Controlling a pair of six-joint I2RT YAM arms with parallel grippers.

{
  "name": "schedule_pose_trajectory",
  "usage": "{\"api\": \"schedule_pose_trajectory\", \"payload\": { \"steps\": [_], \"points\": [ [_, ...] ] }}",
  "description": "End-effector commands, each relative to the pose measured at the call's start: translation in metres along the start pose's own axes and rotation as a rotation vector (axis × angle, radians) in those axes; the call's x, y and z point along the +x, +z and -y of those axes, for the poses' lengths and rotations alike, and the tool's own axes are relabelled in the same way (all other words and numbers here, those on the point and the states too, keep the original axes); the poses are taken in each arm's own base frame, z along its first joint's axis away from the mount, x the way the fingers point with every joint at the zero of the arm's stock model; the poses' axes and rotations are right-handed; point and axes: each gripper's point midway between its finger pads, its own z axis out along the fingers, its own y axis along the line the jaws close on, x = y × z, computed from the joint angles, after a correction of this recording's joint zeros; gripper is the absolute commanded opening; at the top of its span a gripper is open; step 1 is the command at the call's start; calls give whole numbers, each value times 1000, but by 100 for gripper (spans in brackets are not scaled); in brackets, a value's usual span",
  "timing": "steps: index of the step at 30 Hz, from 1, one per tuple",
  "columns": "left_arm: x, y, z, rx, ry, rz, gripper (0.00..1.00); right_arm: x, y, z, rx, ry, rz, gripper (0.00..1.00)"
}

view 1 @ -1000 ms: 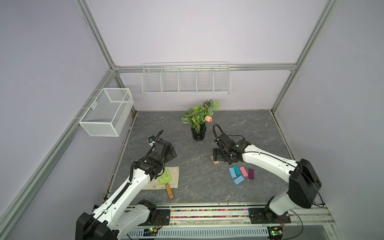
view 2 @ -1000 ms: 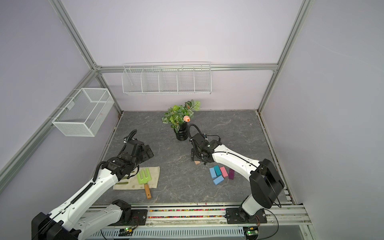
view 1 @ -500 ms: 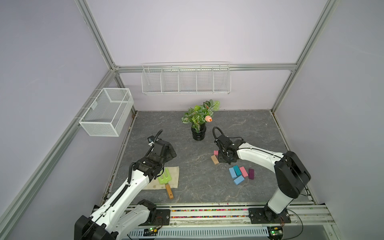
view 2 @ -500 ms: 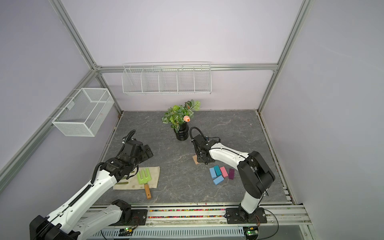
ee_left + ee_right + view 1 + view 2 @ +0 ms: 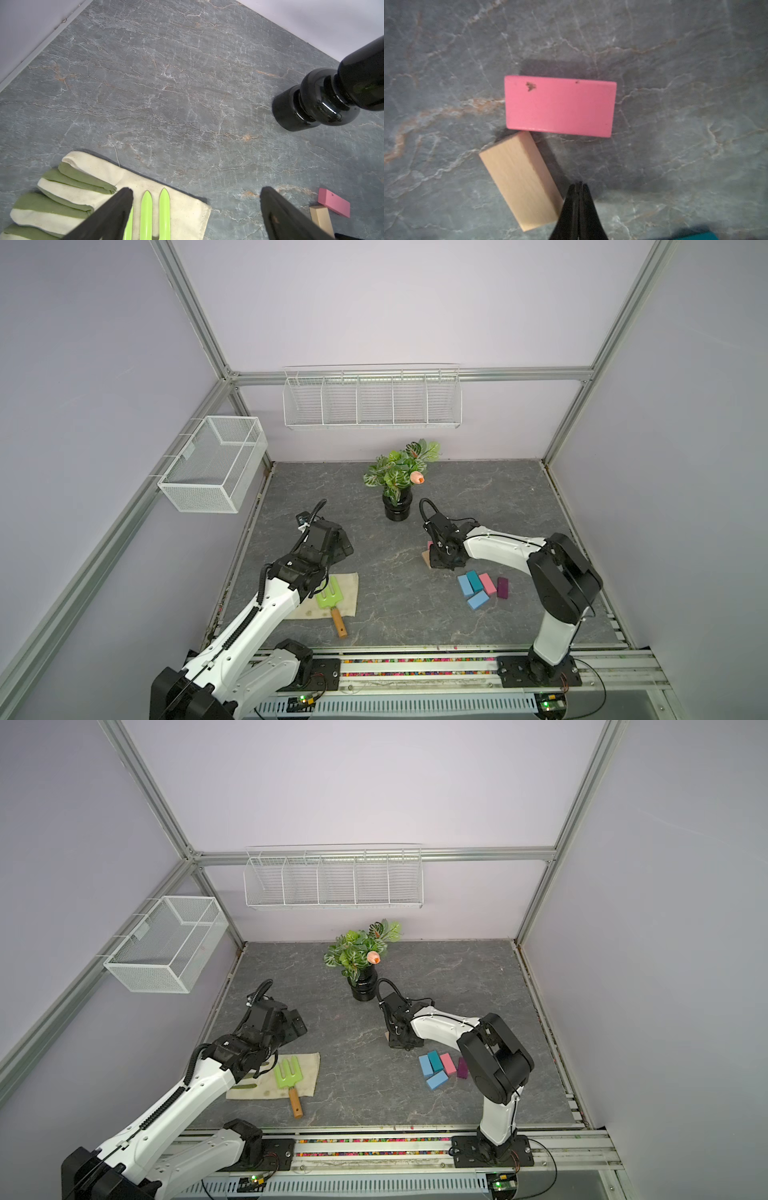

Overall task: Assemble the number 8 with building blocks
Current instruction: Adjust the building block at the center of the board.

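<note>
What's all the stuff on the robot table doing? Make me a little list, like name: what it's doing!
left gripper: open, empty
right gripper: shut, empty, tips beside the tan block
tan block: flat, one corner at the pink block's long edge
block cluster: five flat blocks close together: two light blue, teal, pink, dark purple
number 8: not formed yet
garden fork: lying on the cloth

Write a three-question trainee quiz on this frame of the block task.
1. True or false: the right gripper is shut on the tan block.
2. What lies on the cloth? A garden fork, B spoon, C cup.
3. How many blocks lie together in the cluster?
Key: 1 false, its jaws are shut empty beside the tan block; 2 A; 3 five.
</note>
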Motion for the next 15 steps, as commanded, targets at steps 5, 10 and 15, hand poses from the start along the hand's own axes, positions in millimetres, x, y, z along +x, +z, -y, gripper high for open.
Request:
{"api": "schedule_pose_trajectory", "payload": {
  "steps": [5,10,15],
  "points": [
    [0,2,1,-3,0,6,100,7,9,-9,-20,-25,-33,7],
    [0,1,0,-4,0,9,100,13,10,-13,-32,-34,-43,7],
    [0,1,0,-3,0,7,99,18,11,-17,-38,-41,-53,7]
  ]
}}
